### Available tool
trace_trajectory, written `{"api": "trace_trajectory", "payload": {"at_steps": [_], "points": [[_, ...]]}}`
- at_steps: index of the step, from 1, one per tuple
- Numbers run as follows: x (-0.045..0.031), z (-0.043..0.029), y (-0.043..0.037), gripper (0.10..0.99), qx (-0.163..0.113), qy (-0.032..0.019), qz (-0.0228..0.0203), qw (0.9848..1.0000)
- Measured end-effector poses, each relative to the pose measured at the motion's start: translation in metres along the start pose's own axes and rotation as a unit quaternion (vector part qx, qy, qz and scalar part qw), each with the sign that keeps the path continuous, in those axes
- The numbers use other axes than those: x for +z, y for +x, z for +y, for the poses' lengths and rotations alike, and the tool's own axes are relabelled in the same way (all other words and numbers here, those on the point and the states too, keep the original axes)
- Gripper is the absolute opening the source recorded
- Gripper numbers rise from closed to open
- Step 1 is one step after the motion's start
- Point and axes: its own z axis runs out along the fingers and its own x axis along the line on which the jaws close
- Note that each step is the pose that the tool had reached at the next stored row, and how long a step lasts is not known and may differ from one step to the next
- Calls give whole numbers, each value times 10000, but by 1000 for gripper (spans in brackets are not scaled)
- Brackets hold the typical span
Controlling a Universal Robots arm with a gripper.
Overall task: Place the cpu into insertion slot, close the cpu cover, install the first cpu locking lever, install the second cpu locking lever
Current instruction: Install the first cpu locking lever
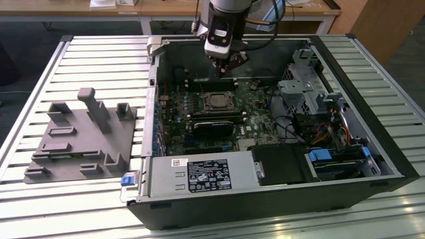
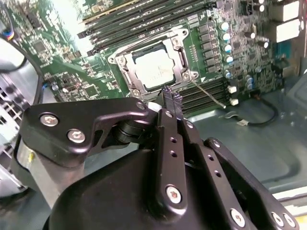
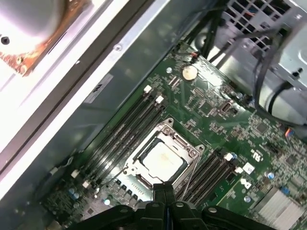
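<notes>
The jaws were pressed tight together and held nothing. We saw the gripper (image 2: 171,99) hanging over the green board (image 2: 57,52), close beside the cpu cover (image 2: 178,56). The cover lay flat and shut over the cpu (image 2: 156,73), which sat in the insertion slot (image 2: 143,52). One thin locking lever (image 2: 207,93) stuck out from the cover's corner. All of this sat inside the open computer case (image 1: 371,144) on the slatted table (image 1: 86,55). A grey holder block (image 1: 79,134) stood beside the case, at the exterior view's left.

Slatted aluminium bench (image 1: 79,59), wooden desk (image 1: 166,9) behind, dark floor (image 1: 30,35)
</notes>
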Motion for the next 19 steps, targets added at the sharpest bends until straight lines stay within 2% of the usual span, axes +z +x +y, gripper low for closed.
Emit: {"api": "trace_trajectory", "payload": {"at_steps": [6, 10, 14, 19], "points": [[13, -3, 0, 106, -307, -4, -7, 9995], [26, -3, 0, 106, -642, 6, -7, 9979], [39, -3, -1, 106, -1001, 16, -4, 9950], [58, -4, -2, 106, -1455, 33, 3, 9894]]}}
